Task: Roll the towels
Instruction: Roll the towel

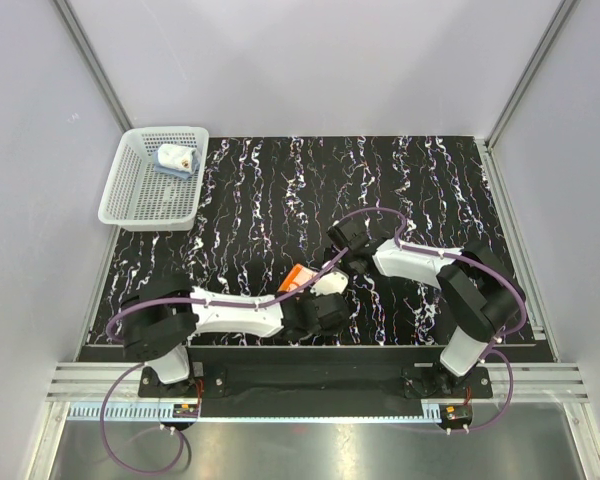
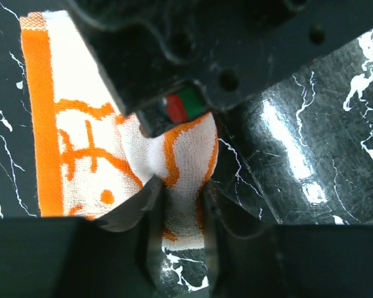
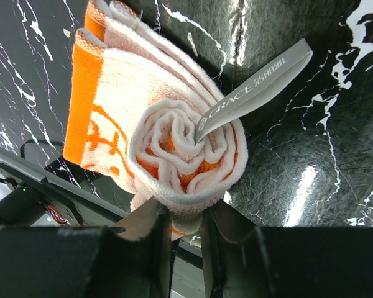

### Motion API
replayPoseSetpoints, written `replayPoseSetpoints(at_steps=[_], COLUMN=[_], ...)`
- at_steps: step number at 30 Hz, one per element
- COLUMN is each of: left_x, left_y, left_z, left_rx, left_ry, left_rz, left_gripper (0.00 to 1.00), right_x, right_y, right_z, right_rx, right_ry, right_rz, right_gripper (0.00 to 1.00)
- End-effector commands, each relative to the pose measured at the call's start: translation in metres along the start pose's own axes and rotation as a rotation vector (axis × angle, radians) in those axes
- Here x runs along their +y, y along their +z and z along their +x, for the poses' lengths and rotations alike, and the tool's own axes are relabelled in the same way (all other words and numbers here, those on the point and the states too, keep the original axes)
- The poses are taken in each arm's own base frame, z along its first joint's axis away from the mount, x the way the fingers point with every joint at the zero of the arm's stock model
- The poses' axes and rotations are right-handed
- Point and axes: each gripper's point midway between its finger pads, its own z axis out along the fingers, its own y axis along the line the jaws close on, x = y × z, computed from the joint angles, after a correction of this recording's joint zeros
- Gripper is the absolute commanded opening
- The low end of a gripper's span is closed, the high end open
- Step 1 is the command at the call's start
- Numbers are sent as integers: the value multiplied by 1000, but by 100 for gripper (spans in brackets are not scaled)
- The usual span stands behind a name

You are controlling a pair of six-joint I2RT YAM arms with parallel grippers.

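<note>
at the far left a white basket sits on the tabletop. the light blue towel is bundled inside it, well apart from both arms.

the work is at the near middle, where the orange towel lies between the two arms. the left fingers are narrow and pinch one end of the towel's rolled part, coming at it from the left. that rolled part is a tight white-and-orange spiral. its open end faces the right wrist camera, and a grey label sticks out of its core. the right fingers are also narrow. they clamp the spiral's lower edge from the right.

so the roll's long axis runs roughly from one pair of fingers to the other. each arm has an end, and neither is nearer. the flat unrolled tail leads off sideways across that axis, toward the far left in the top view.

by my reading this towel is partly rolled. the next turn must carry the roll toward that tail, with both wrists turning together so the ends run level.
</note>
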Motion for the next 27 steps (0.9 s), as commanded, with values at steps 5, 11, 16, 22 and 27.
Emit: replayPoseSetpoints(at_steps=[5,11,16,22,27], left_x=[-9,-10,-8,-9,-5], left_y=[8,7,-3,-19,-29], left_z=[8,12,15,-7,-18], left_rx=[-6,1,12,-28,-37], left_ry=[-86,-198,-274,-352,-439], left_rz=[107,260,370,512,641], left_gripper=[8,0,0,0,0], right_x=[-2,0,3,8,4], right_y=[2,-15,-42,-71,-73], right_z=[14,0,-22,-33,-18], right_rx=[46,-40,-205,-388,-419], right_ry=[-27,-79,-52,-5,23], right_rz=[-1,14,33,-68,-176], right_gripper=[30,80,100,100,100])
